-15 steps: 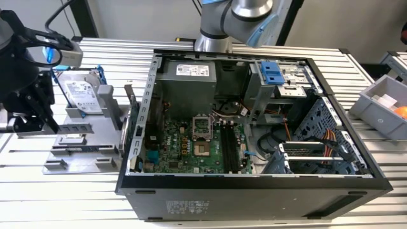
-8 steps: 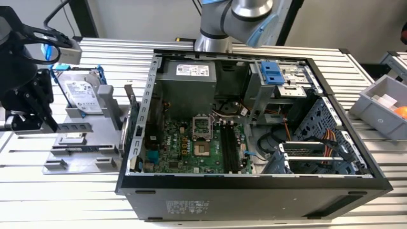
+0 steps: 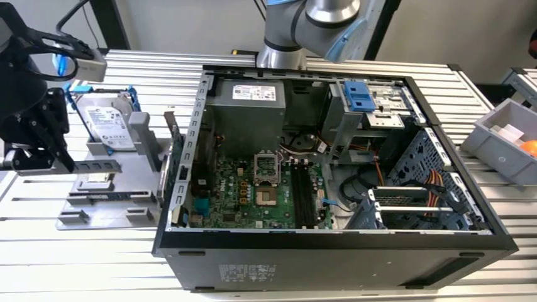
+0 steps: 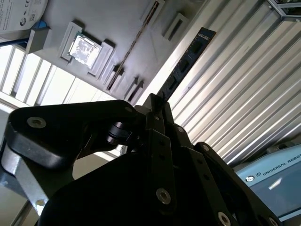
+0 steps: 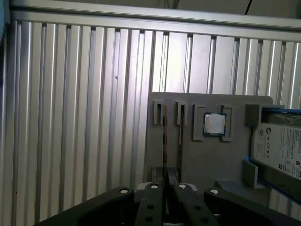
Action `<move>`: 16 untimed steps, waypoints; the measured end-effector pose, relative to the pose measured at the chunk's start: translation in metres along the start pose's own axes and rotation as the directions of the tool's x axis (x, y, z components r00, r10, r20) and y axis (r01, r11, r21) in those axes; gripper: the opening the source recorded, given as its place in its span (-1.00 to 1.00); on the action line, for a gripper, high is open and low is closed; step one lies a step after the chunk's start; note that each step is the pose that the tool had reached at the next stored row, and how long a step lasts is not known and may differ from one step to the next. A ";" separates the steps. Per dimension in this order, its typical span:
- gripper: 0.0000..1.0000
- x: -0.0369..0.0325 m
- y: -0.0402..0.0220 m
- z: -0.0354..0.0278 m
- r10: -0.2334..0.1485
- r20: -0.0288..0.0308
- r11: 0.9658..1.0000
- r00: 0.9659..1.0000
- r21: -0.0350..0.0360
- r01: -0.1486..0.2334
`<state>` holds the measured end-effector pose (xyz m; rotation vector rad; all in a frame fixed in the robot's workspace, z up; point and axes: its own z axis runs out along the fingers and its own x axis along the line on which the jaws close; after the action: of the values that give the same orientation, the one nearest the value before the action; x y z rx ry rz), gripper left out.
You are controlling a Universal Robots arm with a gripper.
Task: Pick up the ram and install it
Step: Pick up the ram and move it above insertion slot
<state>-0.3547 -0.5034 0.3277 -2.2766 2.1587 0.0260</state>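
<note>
clamping the ram [image 4: 186, 61] between my fingers [image 4: 155, 104], i hold it near its middle, so its length sticks out on both sides of the tips. a row of black chips runs along its dark face in the second wrist view. there it shows against the ribbed metal desk [image 4: 244, 94], beside the grey holder [image 4: 108, 14]. in the first wrist view i see the ram [image 5: 165, 141] edge-on, a thin line running from my fingers [image 5: 165, 187] toward one slot of the holder [image 5: 188, 160]. whether its far end touches that slot i cannot tell. a second thin stick [image 5: 180, 132] stands in the next slot. just beside it the square silver cpu chip [image 5: 214, 125] sits in its recess. the hard drive [image 5: 282, 150] in its blue frame is beyond the chip. in the exterior view my wrist [image 3: 34, 126] hangs over the holder [image 3: 100, 219] at the exterior view's left, apart from the open computer case [image 3: 336, 251], whose motherboard [image 3: 251, 195] lies bare inside.
</note>
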 end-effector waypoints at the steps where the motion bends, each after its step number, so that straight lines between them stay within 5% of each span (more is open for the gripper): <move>1: -1.00 0.0000 0.0000 -0.0005 0.000 0.000 1.000 1.000 0.000 0.000; 16: -1.00 -0.0001 0.0001 -0.0077 0.000 0.000 1.000 1.000 0.000 0.000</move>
<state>-0.3547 -0.5033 0.3353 -2.2765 2.1587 0.0259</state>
